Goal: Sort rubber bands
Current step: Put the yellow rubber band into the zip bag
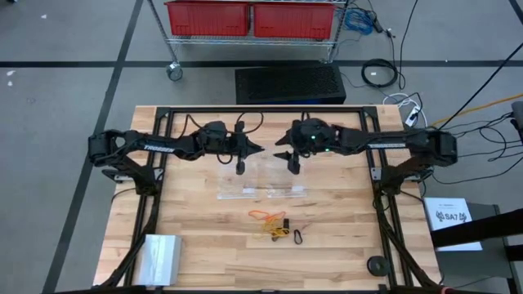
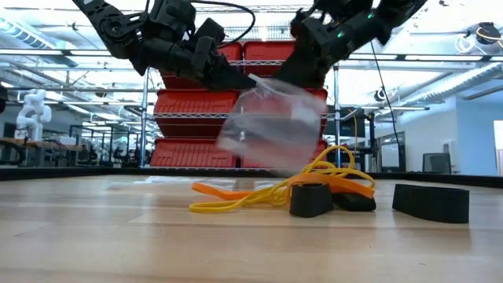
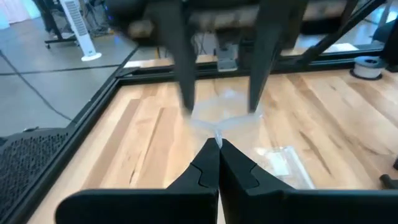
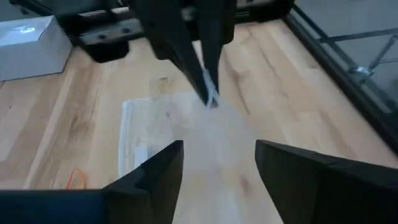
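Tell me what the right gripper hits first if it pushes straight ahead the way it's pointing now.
Probably the clear plastic bag hanging between the arms. The open right gripper points at it, with the left gripper pinching its far edge just beyond. Depth is uncertain.

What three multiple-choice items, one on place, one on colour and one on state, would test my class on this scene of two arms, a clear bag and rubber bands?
1. Where do the rubber bands lie?
A. in a red bin
B. on the table, nearer the front edge than the grippers
C. inside the held bag

2. Which colours show among the bands?
A. blue and green
B. white only
C. orange, yellow and black

3. How does the left gripper stand?
A. shut on the clear bag
B. wide open above the bands
C. resting flat on the table

Key: 1 B, the high view shows them on bare wood below the arms. 2 C, the low view shows orange and yellow loops, the high view a black one. 3 A, its wrist view shows the fingers pinched on the plastic, while the right gripper is open.
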Tool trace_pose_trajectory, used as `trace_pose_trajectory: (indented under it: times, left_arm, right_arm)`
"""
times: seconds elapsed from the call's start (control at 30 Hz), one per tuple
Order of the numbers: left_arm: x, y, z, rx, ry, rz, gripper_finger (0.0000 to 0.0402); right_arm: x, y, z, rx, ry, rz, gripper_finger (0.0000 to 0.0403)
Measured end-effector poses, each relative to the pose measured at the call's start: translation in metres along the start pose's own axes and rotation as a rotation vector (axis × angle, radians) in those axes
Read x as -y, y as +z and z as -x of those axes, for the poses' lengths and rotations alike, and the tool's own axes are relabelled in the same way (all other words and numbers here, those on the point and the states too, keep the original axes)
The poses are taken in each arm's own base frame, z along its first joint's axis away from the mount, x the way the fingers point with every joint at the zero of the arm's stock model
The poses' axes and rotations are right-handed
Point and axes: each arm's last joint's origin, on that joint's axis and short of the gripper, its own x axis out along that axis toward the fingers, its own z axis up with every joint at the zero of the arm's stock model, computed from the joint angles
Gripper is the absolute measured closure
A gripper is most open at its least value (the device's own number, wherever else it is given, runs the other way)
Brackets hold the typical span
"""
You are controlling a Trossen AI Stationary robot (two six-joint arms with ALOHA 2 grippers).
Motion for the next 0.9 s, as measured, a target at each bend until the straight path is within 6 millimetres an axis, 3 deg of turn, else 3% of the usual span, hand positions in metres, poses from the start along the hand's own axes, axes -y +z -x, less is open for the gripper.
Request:
trace_pose_trajectory:
  times: [0.17,0.43,0.7,0.9]
  left_arm:
    - [-0.007,-0.002,0.002,-0.012,0.006,0.010,0.0402]
    - [-0.011,-0.003,0.004,-0.002,-0.048,0.024,0.0402]
    - [-0.009,-0.010,0.005,-0.069,-0.070,0.012,0.0402]
    - [-0.008,-0.013,0.007,-0.113,-0.080,0.010,0.0402]
  right_arm:
    - [-0.015,0.000,0.019,-0.042,0.047,0.016,0.0208]
    - [-0.069,-0.030,0.009,-0.326,0.287,-0.105,0.0209]
    - [-0.117,-0.061,-0.028,-0.438,0.357,-0.173,0.0209]
    - [-0.129,-0.086,-0.063,-0.464,0.359,-0.203,0.0209]
